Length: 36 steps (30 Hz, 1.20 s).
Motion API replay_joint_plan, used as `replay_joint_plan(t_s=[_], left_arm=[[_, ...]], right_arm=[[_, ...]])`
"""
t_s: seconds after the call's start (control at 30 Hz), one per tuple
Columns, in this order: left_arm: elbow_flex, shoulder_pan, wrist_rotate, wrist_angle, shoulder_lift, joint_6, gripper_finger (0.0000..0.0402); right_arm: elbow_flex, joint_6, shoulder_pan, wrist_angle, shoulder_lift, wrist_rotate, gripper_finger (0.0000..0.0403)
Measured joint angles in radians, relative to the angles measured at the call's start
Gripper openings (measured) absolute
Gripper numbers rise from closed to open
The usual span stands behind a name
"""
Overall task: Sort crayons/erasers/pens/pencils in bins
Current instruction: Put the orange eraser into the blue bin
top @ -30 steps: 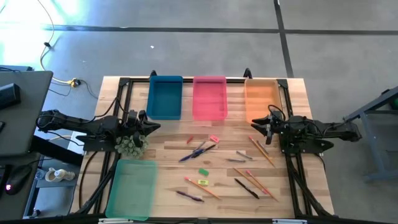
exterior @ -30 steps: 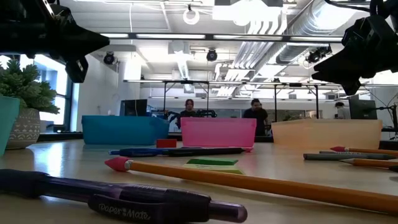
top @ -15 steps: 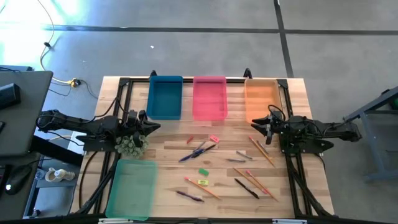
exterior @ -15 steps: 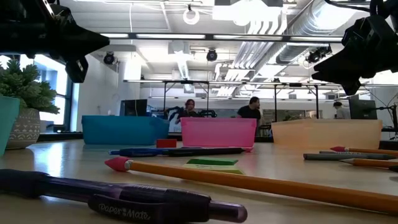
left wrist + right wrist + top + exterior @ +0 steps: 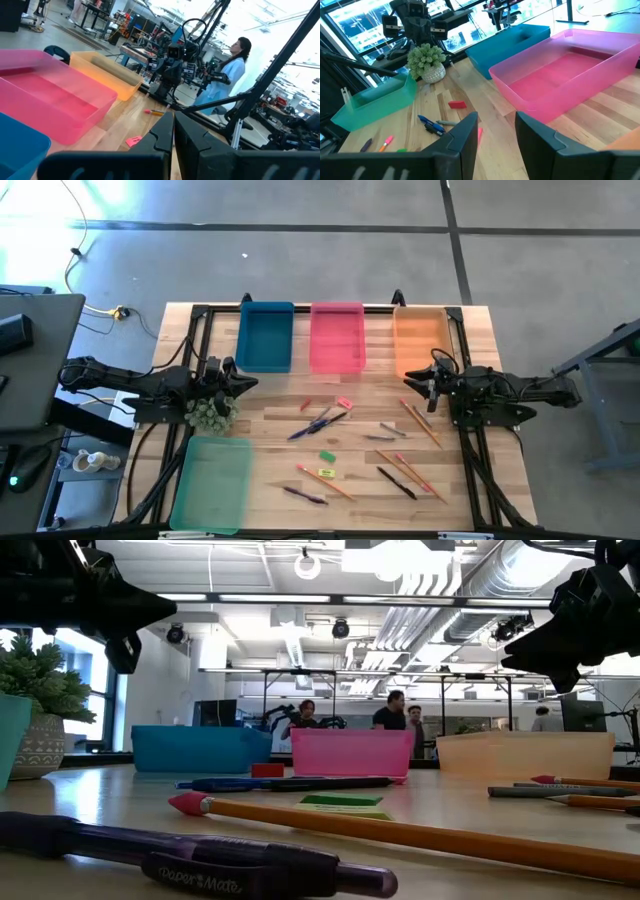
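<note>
A robotics lab or workshop is shown: beyond the wooden table (image 5: 120,802), exposed ceiling ducts (image 5: 440,585), metal-framed workbenches (image 5: 330,690) and standing people (image 5: 390,715) are seen, with a bare concrete floor (image 5: 300,260) beneath it.

One camera looks straight down on the worktop (image 5: 280,420); another sits at its surface, facing the room. Wrist cameras face each other, sharing the pink bin (image 5: 570,75).

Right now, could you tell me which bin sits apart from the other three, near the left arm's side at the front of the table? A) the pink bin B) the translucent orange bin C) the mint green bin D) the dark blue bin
C: the mint green bin lies alone below the potted plant, while the dark blue bin, pink bin and translucent orange bin form a row at the far edge.
</note>
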Motion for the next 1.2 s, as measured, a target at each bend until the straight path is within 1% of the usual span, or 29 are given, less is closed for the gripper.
replay_joint_plan(t_s=[0.2,0.33,0.5,0.6,0.73,0.87,0.97,1.07,1.2], left_arm=[[0.0,0.0,0.008,-0.002,0.0,-0.003,0.0003],[0.0,0.0,0.009,-0.003,0.0,-0.034,0.0003],[0.0,0.0,-0.006,-0.003,0.0,-0.027,0.0006],[0.003,0.0,0.002,-0.002,0.0,-0.027,0.002],[0.029,0.0,0.006,-0.005,0.0,-0.027,0.0057],[0.089,0.0,0.008,-0.024,0.003,-0.019,0.0102],[0.159,0.0,0.008,-0.071,0.035,0.035,0.0126],[0.255,0.0,0.007,-0.17,0.093,0.088,0.0139],[0.389,0.0,-0.025,-0.355,0.204,0.121,0.0142]], right_arm=[[0.0,0.0,0.0,0.0,0.0,0.0,0.0124],[0.0,0.0,0.0,0.0,0.0,0.0,0.0124],[0.0,0.0,0.0,0.0,0.0,0.0,0.0124],[0.0,0.0,0.0,0.0,0.0,0.0,0.0124],[0.0,0.0,0.0,0.0,0.0,0.0,0.0124],[0.0,0.0,0.0,0.0,0.0,0.0,0.0124],[0.0,0.0,0.0,0.0,0.0,0.0,0.0124],[0.0,0.0,0.0,0.0,0.0,0.0,0.0124],[0.0,0.0,0.0,0.0,0.0,0.0,0.0124]])
